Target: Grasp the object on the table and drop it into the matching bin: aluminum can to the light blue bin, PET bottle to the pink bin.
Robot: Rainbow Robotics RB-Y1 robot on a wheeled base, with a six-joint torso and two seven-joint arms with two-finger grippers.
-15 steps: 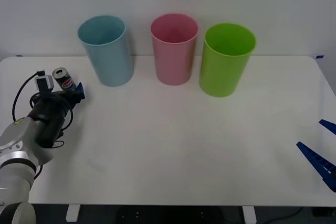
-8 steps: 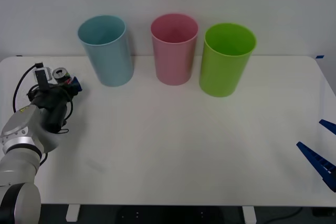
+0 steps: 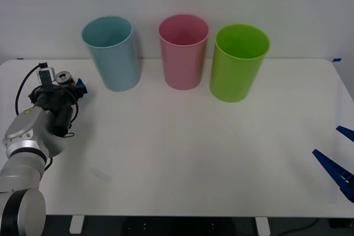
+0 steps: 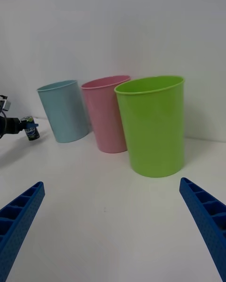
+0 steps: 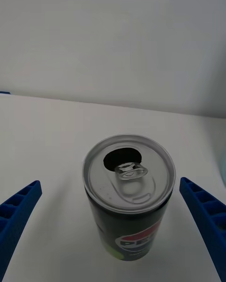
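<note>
The aluminum can point(image 5: 128, 197), small, dark, silver-topped with a round red, white and blue logo, stands upright on the white table point(image 3: 182, 147) at the far left. My left gripper point(image 3: 71, 84) is open around it. Its blue fingers point(image 5: 19, 213) stand well apart on either side of the can point(image 3: 64, 77) without touching it. The light blue bin point(image 3: 112, 53) stands just to the right of the can, and the pink bin point(image 3: 183, 52) beside that. My right gripper point(image 3: 338, 152) rests open at the table's front right, with the can point(image 4: 31, 128) far off.
A lime green bin point(image 3: 238, 62) stands to the right of the pink one, in a row along the back edge near the white wall. A black cable loops off the left wrist point(image 3: 25, 89). The table's middle and front are bare white surface.
My left gripper has moved forward toward the table's back, so the can now sits between its open fingers. The right arm has not moved.
</note>
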